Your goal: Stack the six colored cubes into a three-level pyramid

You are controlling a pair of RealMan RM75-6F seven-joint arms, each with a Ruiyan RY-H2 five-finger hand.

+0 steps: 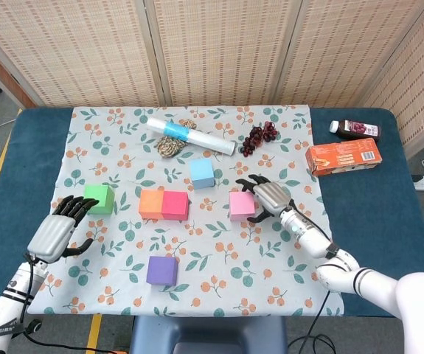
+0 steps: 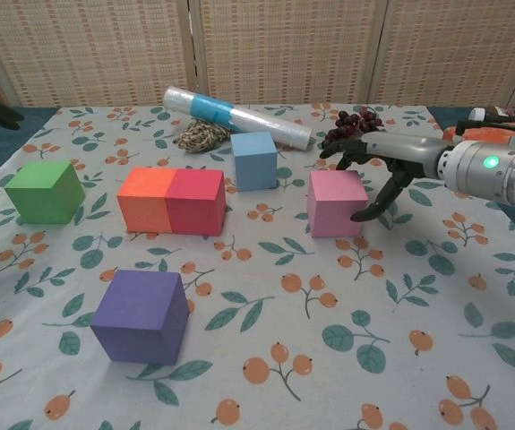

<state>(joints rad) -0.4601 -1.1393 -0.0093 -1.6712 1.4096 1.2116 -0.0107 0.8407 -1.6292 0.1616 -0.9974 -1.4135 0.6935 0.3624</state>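
Note:
Six cubes lie on the floral cloth. The orange cube and the red cube touch side by side. The blue cube sits behind them, the green cube to their left, and the purple cube in front. My right hand hovers open just right of the pink cube, fingers spread behind it and thumb by its right side. My left hand is open, raised and left of the green cube.
Behind the cubes lie a plastic-wrapped roll, a ball of twine and dark grapes. An orange box and a juice bottle rest on the blue table at the far right.

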